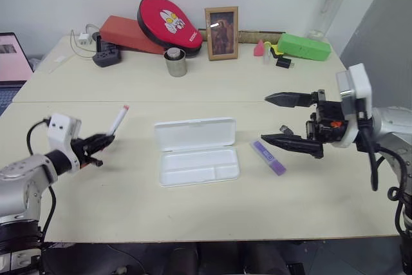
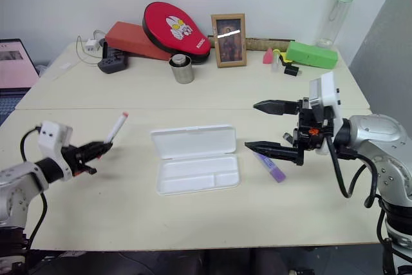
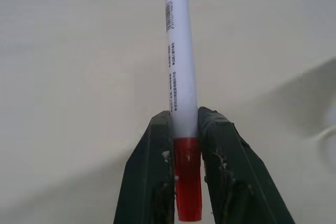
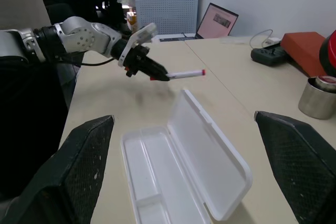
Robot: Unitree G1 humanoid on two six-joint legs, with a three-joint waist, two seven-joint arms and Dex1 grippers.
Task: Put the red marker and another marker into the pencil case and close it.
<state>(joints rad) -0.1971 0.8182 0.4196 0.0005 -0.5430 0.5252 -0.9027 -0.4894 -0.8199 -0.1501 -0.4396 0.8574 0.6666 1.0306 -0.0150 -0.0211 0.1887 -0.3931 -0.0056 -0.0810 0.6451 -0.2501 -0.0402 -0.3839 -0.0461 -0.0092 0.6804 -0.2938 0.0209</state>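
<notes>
Left eye view: left hand (image 1: 103,140) at lower left of frame, fingers clamped on the red marker (image 1: 118,120), which sticks up and rightward off the tabletop (image 1: 129,198). Pencil case (image 1: 196,151) lies open at frame centre, lid folded back toward the top of frame, tray empty. Purple marker (image 1: 268,158) lies flat on the tabletop just right of the case. Right hand (image 1: 283,120) at right of frame, fingers spread wide, one above the other, lower finger hovering near the purple marker, nothing held. Upper part of frame: green box (image 1: 304,47), photo frame (image 1: 221,33), metal cup (image 1: 175,62), red paddle case (image 1: 169,23). Right eye view: same layout, red marker lifted at left, case centre, purple marker partly under the lower right finger. Left wrist view: two black fingers (image 3: 152,177) pinch the red marker at the cap end, white barrel running up to top centre of frame, tabletop behind. Right wrist view: both right-hand fingers at the lower corners, far apart; open case in lower centre; left hand with the red marker at upper left-centre, marker clear of the tabletop; laptop (image 4: 219,21) at top.
</notes>
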